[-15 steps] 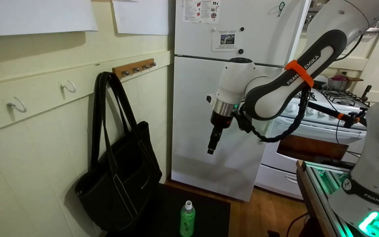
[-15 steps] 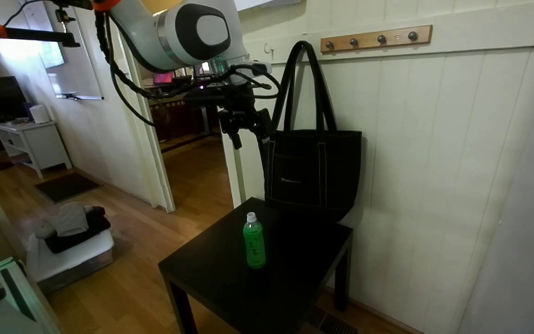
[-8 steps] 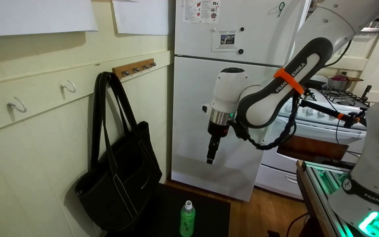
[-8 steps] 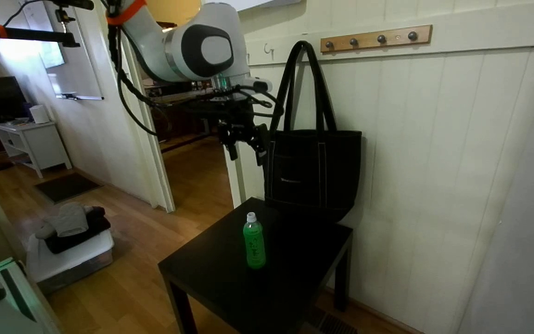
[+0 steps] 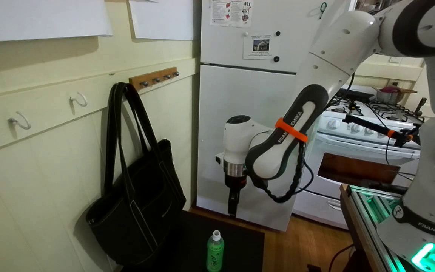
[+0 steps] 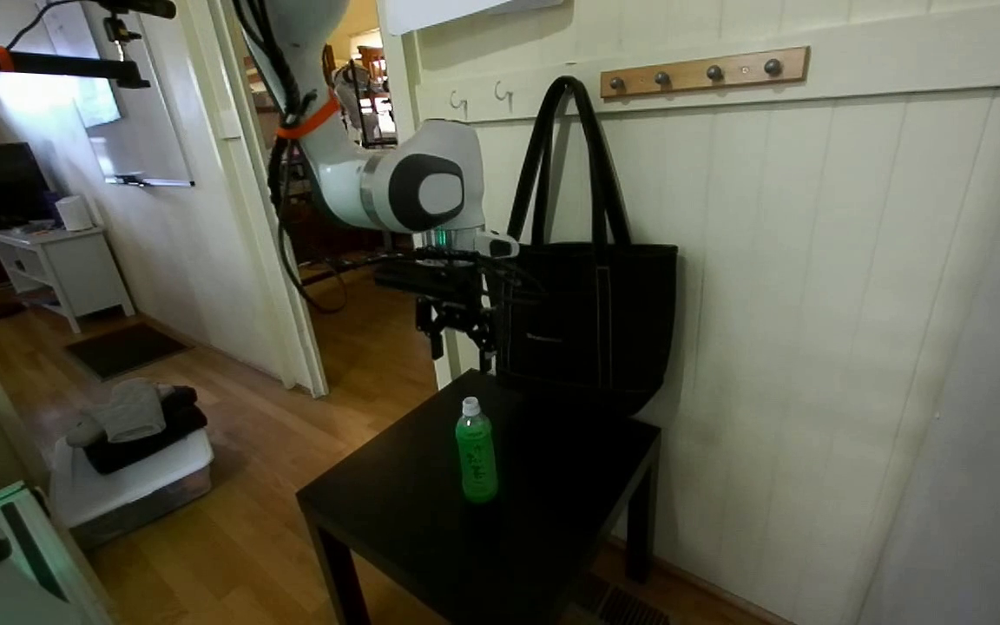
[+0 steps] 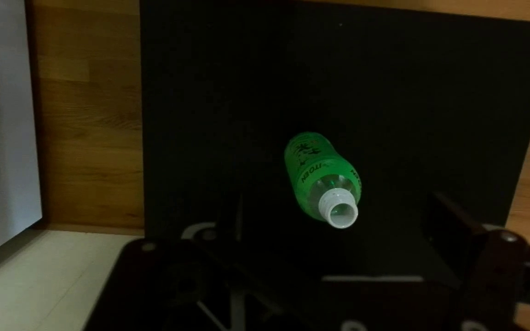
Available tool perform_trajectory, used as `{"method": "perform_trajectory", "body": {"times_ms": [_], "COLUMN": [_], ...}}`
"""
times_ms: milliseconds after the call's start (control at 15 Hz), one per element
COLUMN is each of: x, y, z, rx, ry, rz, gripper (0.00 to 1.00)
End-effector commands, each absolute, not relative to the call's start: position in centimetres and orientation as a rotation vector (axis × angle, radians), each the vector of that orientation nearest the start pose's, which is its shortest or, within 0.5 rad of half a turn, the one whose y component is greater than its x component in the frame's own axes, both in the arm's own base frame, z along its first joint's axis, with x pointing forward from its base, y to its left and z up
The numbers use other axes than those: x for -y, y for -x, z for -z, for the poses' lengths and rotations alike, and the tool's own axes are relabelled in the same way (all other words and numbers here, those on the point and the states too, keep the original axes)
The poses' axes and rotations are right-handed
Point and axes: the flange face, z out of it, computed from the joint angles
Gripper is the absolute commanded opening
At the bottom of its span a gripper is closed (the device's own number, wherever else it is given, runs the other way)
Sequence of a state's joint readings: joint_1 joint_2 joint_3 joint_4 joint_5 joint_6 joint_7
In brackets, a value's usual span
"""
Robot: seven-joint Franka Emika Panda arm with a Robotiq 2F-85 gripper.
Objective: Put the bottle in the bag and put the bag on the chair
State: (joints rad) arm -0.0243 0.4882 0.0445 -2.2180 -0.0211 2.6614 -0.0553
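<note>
On the surface (image 6: 396,503), cut off below in both exterior views: one bottle (image 6: 476,458), upright; above and apart, one gripper (image 6: 462,354), jaws wide, dim in the wrist view; against the wall (image 6: 812,260), one bag (image 6: 569,321), base hard to trace.

Inside of the bag (image 5: 153,211): too dark for us to make out. What its straps (image 5: 110,151) hang from is hidden. In an exterior view the hand (image 6: 462,356) overlaps the bag, black on black, so we cannot trace either outline there. In that view the table (image 6: 387,486) loses its near corner at the lower edge. Wrist view: fingers (image 7: 456,225) dark and blurred, the hand's lower part cut off. Print on the sheets (image 5: 231,13) on the fridge (image 5: 217,94) too small for us to read; fridge cropped at the top.
</note>
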Motion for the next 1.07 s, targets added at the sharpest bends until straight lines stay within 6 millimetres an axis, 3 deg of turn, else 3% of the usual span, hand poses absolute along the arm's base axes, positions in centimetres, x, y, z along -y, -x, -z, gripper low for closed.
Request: {"method": "perform_trajectory", "body": {"times_ms": [0, 400, 467, 800, 1000], "x": [-2.2, -3.7, -3.2, -3.4, -3.8], "y": [-56.4, -58.4, -57.6, -57.7, -57.6], "z": [-11.3, -8.3, -9.3, -9.1, -7.6], "rx": [0.185, 0.228, 0.197, 0.211, 0.206], "ry": [3.116, 3.115, 3.114, 3.113, 3.103], "rz": [-0.079, -0.101, -0.102, -0.104, -0.13], "gripper": [1.0, 1.0, 1.0, 1.0, 1.0]}}
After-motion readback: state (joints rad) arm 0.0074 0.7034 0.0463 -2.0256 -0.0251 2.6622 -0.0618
